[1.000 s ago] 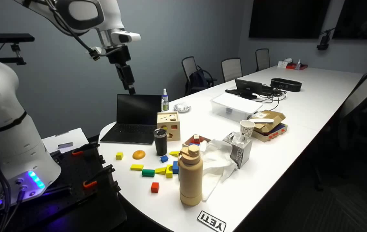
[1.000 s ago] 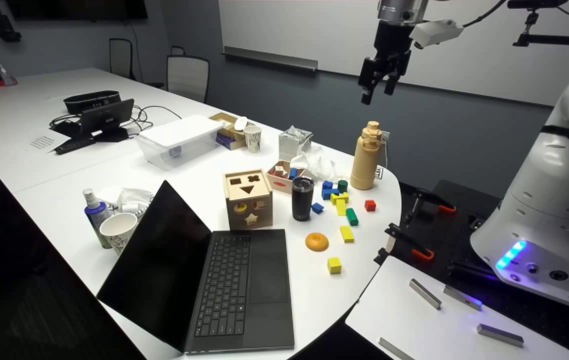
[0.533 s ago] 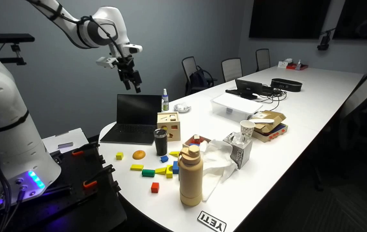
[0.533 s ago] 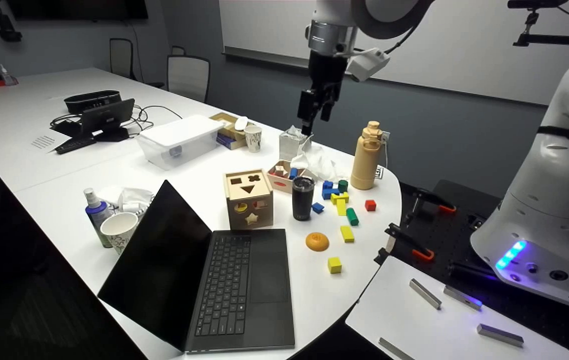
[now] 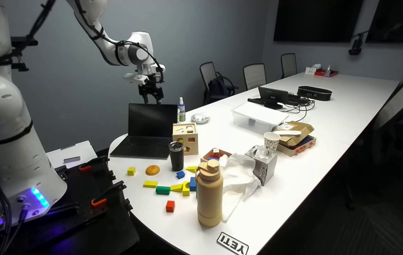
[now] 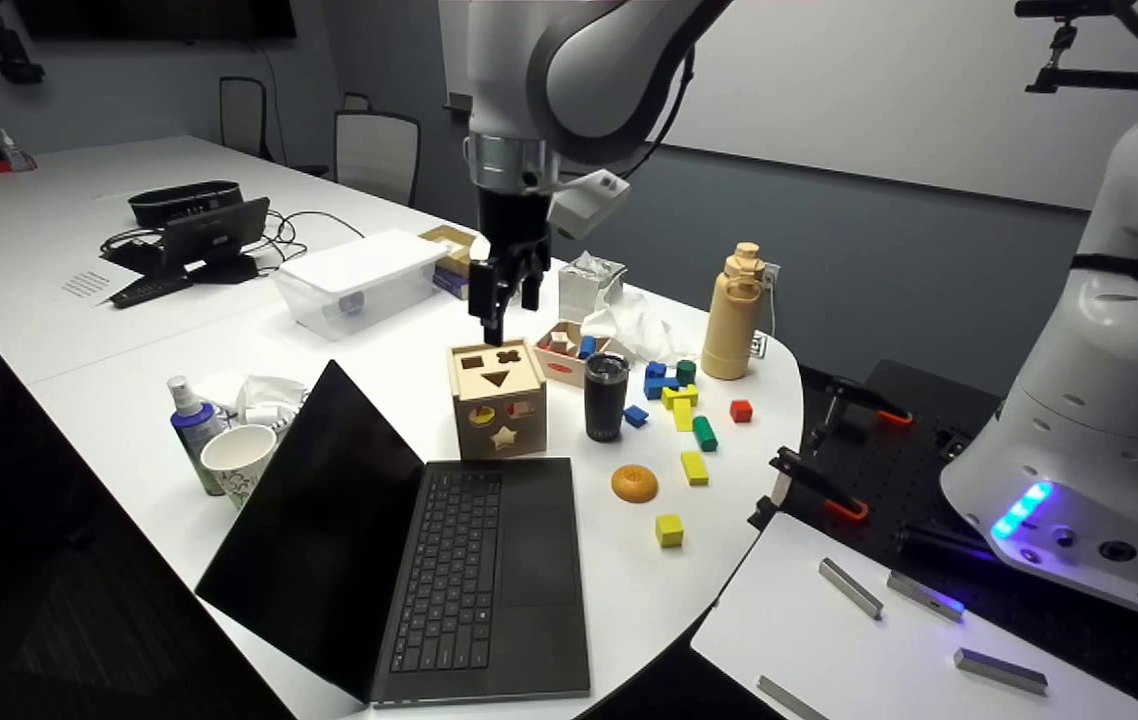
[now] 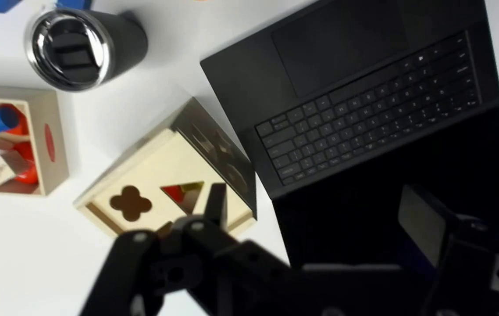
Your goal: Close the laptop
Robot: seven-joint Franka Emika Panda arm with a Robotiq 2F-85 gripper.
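Note:
The laptop (image 5: pixel 145 146) is thin and matte black, and it stands open on the white table. Its dark screen (image 6: pixel 319 540) leans back from the keyboard base (image 6: pixel 489 580). My gripper shows in both exterior views (image 5: pixel 152 100) (image 6: pixel 511 318). It points down, open and empty, in the air above the level of the screen's top edge. In the wrist view the laptop's keyboard (image 7: pixel 363 109) lies ahead, and the spread fingers (image 7: pixel 319 210) frame part of the dark screen. The left finger overlaps the wooden box. The gripper does not visibly touch the laptop.
A wooden shape box (image 6: pixel 499 420) stands close beside the laptop, with a black tumbler (image 6: pixel 605 400) near it. A paper cup (image 6: pixel 239 462) and a spray bottle (image 6: pixel 193 430) stand behind the screen. An orange piece (image 6: pixel 634 484) and several blocks lie in front.
The arm has reached out and my gripper has come lower, moving from above the bottle side of the table toward the laptop and shape box. The gripper stays open. The laptop has not moved.

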